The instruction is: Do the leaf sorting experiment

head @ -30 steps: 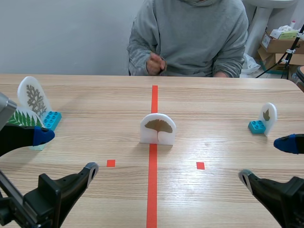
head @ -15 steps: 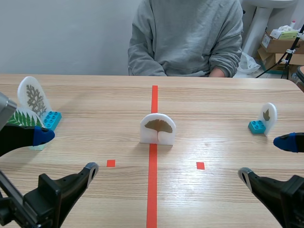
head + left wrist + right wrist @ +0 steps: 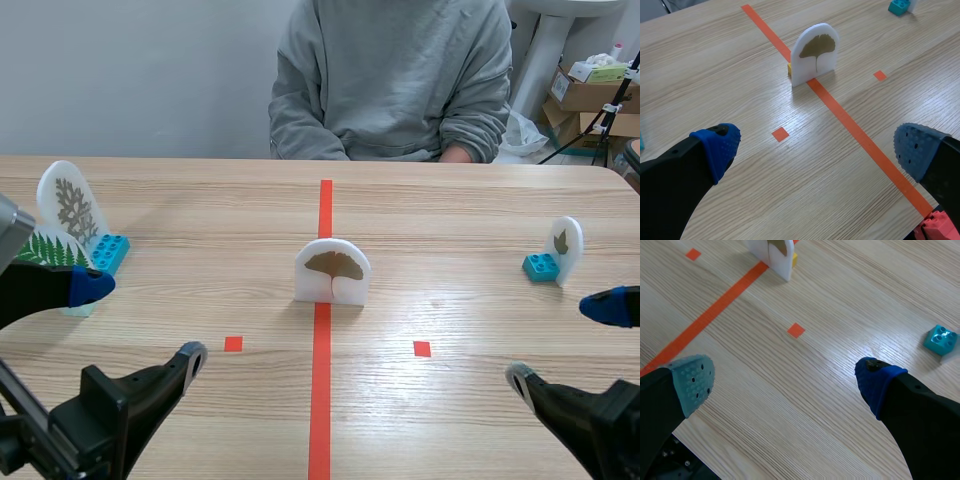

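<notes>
A white arched card with a ginkgo leaf stands upright on the red centre line, also seen ahead of my left gripper and ahead of my right gripper. Two leaf cards stand at the far left: a grey branching leaf and a green fern, by a blue brick. At the right a small card with a brown leaf stands beside a blue brick. My left gripper is open low on the left. My right gripper is open low on the right. Both hold nothing.
A person in a grey hoodie sits across the table, hands below the far edge. Cardboard boxes stand beyond the table's right corner. Bare wood lies between both grippers and the middle card.
The person's raised hand has dropped out of sight behind the table edge. My right gripper has shifted slightly lower and to the right. The cards have not moved.
</notes>
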### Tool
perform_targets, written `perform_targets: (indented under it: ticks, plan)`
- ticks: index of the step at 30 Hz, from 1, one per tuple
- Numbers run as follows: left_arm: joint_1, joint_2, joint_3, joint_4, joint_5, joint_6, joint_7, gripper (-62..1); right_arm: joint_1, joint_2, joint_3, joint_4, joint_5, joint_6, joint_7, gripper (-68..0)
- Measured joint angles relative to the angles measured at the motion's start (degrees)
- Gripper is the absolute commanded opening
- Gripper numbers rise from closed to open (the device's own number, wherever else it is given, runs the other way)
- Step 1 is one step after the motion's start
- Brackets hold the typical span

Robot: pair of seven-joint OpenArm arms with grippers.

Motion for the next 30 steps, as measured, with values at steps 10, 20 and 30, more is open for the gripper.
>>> perform_targets:
  ticks: [10, 20, 30]
  plan:
    - [0.00, 0.00, 0.00, -0.02, 0.00, 0.00, 1.51, 1.4, 9.27, 0.55, -1.31, -2.99, -5.84, 0.00, -3.19, -10.2]
    - [0.00, 0.00, 0.00, -0.11, 0.00, 0.00, 1.57, 1.4, 37.05, 10.03, -25.22, -26.21, -5.77, -0.04, -0.92, -10.1]
    - [0.00, 0.00, 0.00, -0.11, 0.00, 0.00, 2.82, 1.4, 62.58, 2.27, -46.27, -47.50, -5.84, -0.07, 1.62, -10.1]
